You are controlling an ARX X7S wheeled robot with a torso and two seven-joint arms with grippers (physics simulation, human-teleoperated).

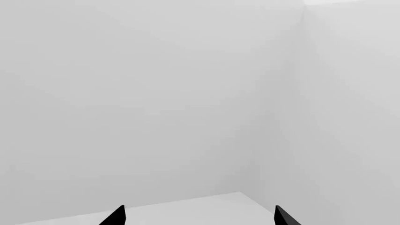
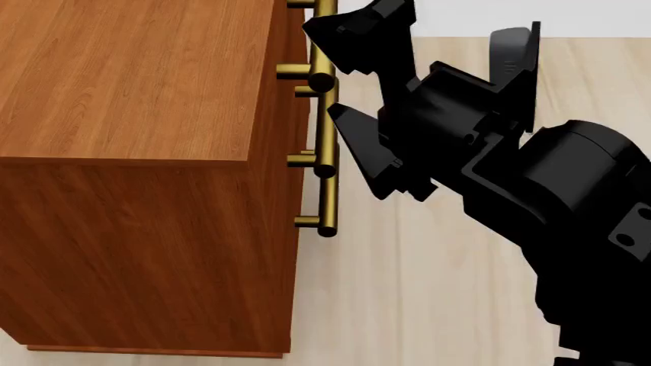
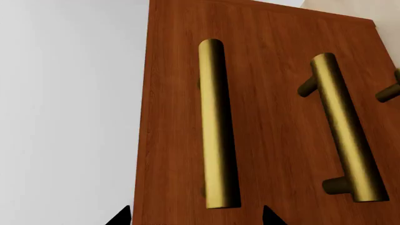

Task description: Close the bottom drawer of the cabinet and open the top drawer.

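Observation:
The reddish-brown cabinet (image 2: 133,76) fills the left of the head view, seen from above, with its three brass bar handles sticking out to the right. In the right wrist view the top drawer (image 3: 175,117) faces me, its handle (image 3: 218,126) centred just ahead of my fingertips. The middle handle (image 3: 344,126) and a bit of the bottom drawer's handle (image 3: 388,93) lie beyond. The drawer fronts look flush. My right gripper (image 3: 195,218) is open and empty, and in the head view (image 2: 325,67) its fingers straddle the top handle. My left gripper (image 1: 200,218) is open and empty, facing a white wall.
Pale wood floor (image 2: 437,290) lies to the right of the cabinet, under my right arm. A white wall (image 3: 69,112) shows past the cabinet's top edge. The left wrist view holds only a white room corner (image 1: 275,117) and a pale floor.

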